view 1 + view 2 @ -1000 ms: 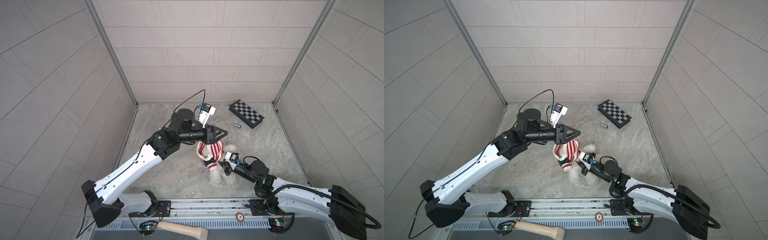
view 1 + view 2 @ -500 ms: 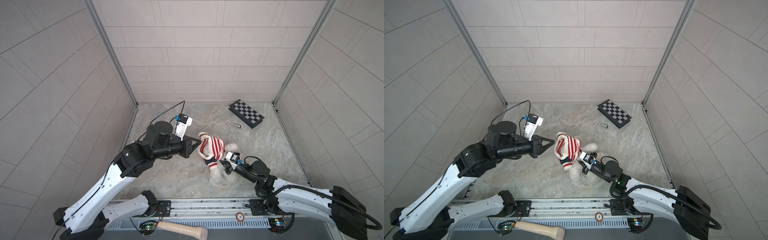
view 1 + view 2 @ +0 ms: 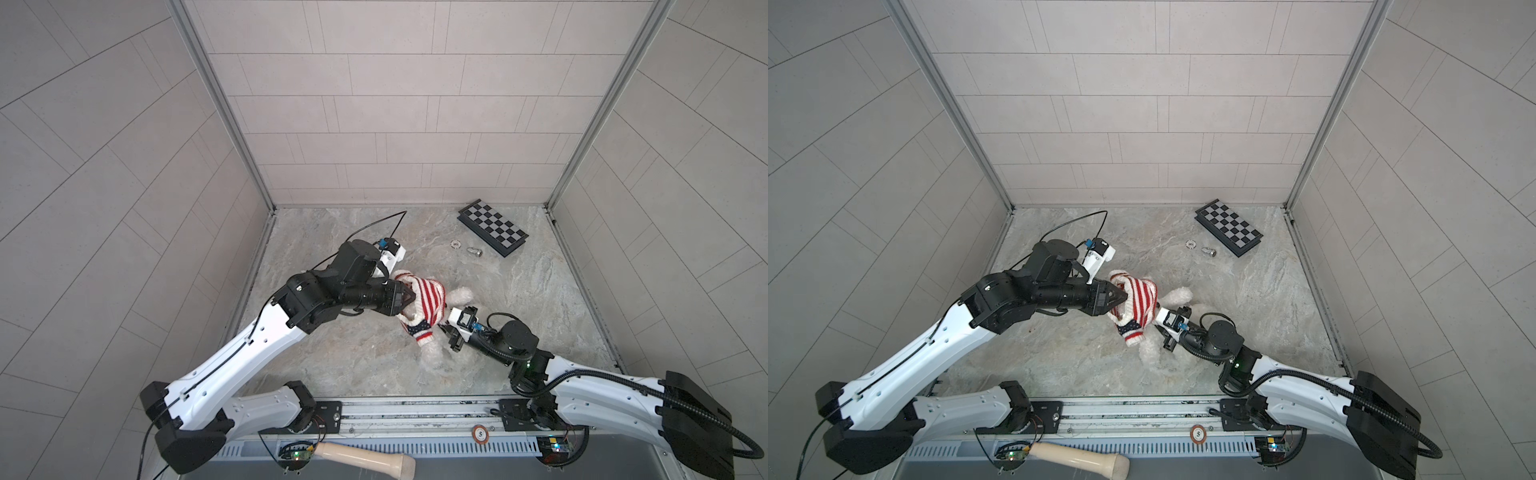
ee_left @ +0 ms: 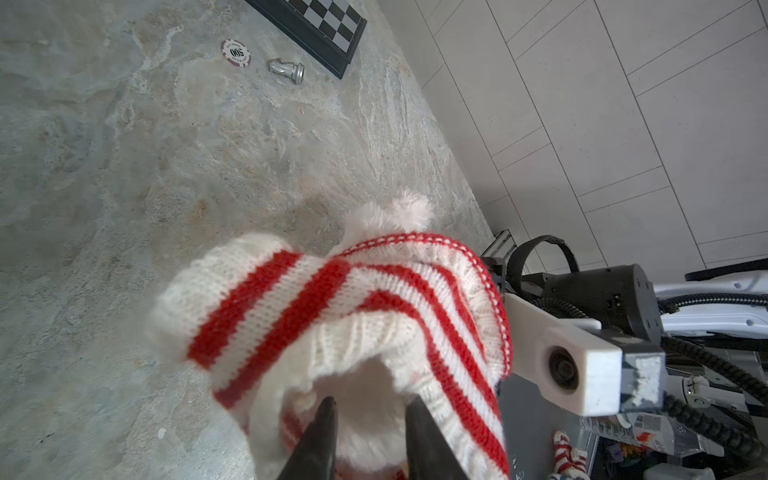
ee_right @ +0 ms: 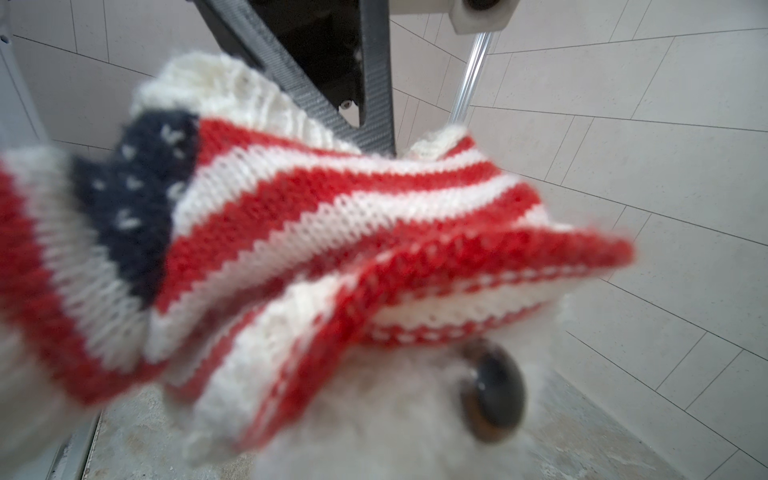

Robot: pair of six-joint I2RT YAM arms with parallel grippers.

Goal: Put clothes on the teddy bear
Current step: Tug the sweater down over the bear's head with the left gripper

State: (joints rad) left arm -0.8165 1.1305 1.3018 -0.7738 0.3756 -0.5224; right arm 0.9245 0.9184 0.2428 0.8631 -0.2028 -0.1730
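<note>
The left claw (image 4: 372,419) is open just a little. Its tips poke into the hole of the striped sweater (image 4: 374,291), gripping nothing I can see. Half a second ago it was pulled away and shut. Now it is back, so another tug looks near. The right claw (image 3: 448,332) touches the teddy bear (image 3: 432,353), mid-frame in both top views; open or shut, I cannot tell. A chip (image 4: 236,52) says "500".
</note>
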